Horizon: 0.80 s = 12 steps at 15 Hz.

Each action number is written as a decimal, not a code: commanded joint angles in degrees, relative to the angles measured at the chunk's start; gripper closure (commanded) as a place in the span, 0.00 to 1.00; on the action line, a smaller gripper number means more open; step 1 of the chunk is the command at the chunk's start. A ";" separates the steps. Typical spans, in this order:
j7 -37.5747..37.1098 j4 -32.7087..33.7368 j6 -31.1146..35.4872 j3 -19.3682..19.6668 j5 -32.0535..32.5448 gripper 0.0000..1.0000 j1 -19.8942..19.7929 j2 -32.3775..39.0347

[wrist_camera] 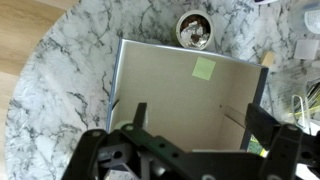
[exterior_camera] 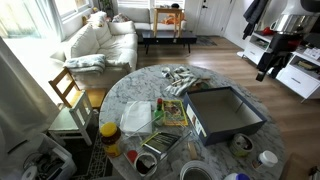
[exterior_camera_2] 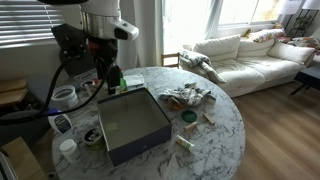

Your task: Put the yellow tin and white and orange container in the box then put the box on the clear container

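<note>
The box (exterior_camera: pixel 228 112) is large, shallow and dark grey with a lighter floor. It lies open on the round marble table and shows in both exterior views (exterior_camera_2: pixel 133 122). In the wrist view its floor (wrist_camera: pixel 170 95) holds only a small green note. The yellow tin (wrist_camera: pixel 194 29), round with a silvery top, stands on the marble just outside one box wall; it also shows in both exterior views (exterior_camera: pixel 241 143) (exterior_camera_2: pixel 91 136). The white tub (exterior_camera: pixel 267 157) (exterior_camera_2: pixel 67 147) stands a little further out near the table edge. My gripper (wrist_camera: pixel 200 125) hangs open and empty above the box (exterior_camera_2: pixel 105 78).
A jar with a yellow lid (exterior_camera: pixel 110 130), a clear tray-like container (exterior_camera: pixel 160 148), packets and papers (exterior_camera: pixel 172 110) crowd the table beside the box. A round clear tub (exterior_camera_2: pixel 63 97) sits near the arm's base. A wooden chair (exterior_camera: pixel 70 92) and sofa (exterior_camera: pixel 100 40) stand beyond.
</note>
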State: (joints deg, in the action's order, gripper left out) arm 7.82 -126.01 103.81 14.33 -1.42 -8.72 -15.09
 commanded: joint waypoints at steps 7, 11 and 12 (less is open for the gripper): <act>-1.43 -16.27 1.49 -1.72 -1.16 0.00 -1.37 -4.85; -2.04 -23.93 11.47 -1.93 -1.15 0.00 -1.93 -7.04; -2.28 -25.70 14.39 -1.93 -1.47 0.00 -2.02 -7.37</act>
State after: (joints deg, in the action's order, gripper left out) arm 6.96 -145.20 111.16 13.08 -3.12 -9.72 -18.81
